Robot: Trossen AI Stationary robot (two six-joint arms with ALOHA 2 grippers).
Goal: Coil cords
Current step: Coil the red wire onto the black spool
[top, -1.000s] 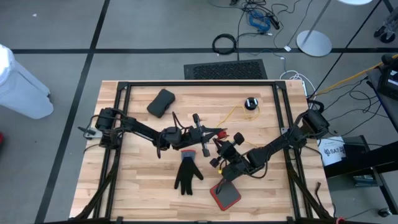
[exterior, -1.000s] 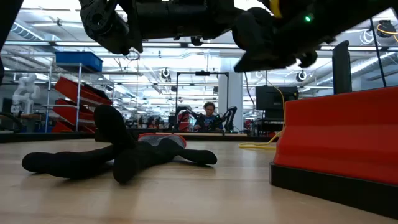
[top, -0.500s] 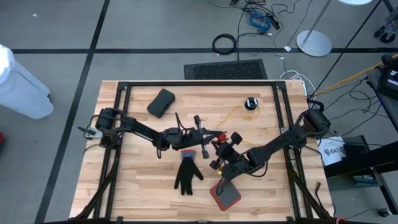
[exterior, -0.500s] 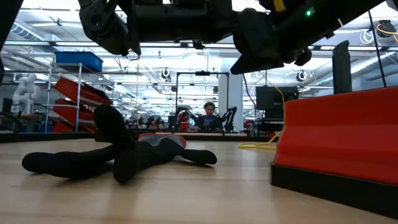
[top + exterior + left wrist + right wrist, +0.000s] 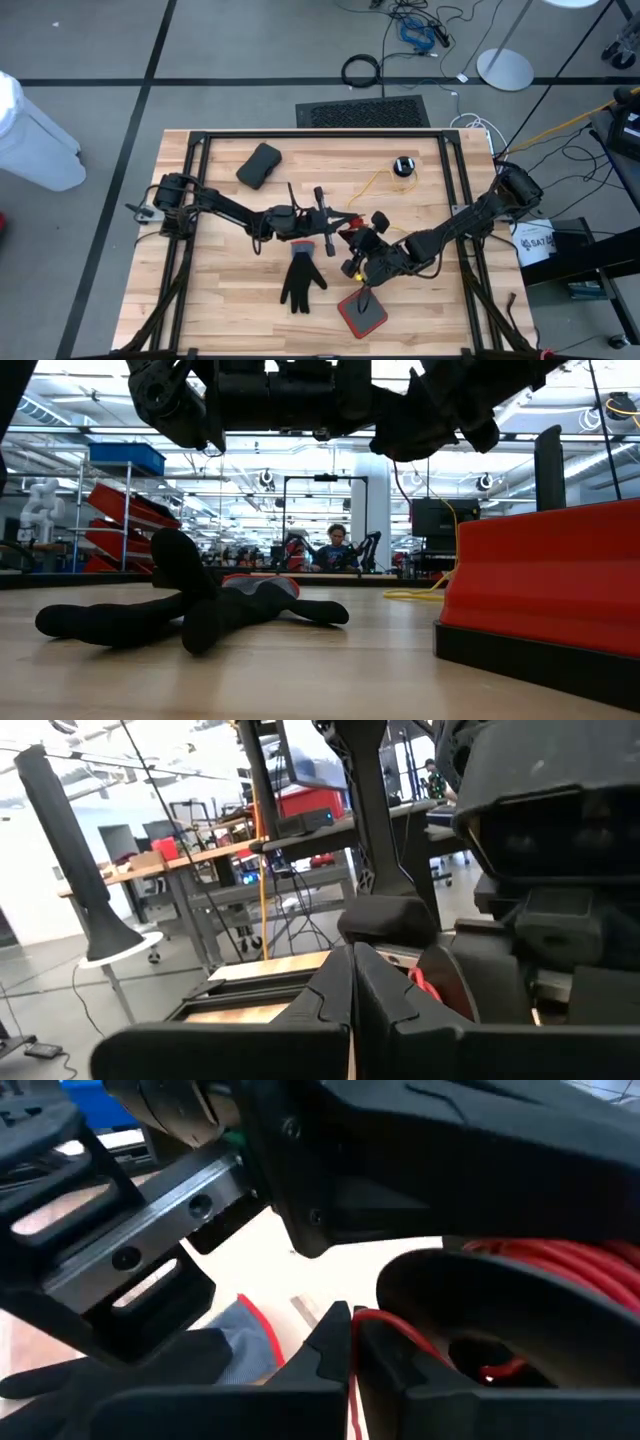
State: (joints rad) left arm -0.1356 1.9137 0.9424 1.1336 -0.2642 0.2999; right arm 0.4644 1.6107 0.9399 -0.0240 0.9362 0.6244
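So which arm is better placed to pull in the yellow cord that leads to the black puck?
Probably the right: the yellow cord runs from the black puck toward the right pincer, shut near it.

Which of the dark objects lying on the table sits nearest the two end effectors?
The black fabric glove, just below both end effectors; the black rounded pouch lies farther off, near the table's back edge.

Glove (image 5: 301, 277) lay mid-table, pad (image 5: 361, 313) just right of it (nearer the front edge). Pouch (image 5: 259, 165) sat back-left, puck (image 5: 403, 166) back-right, cord (image 5: 374, 183) trailing toward centre.
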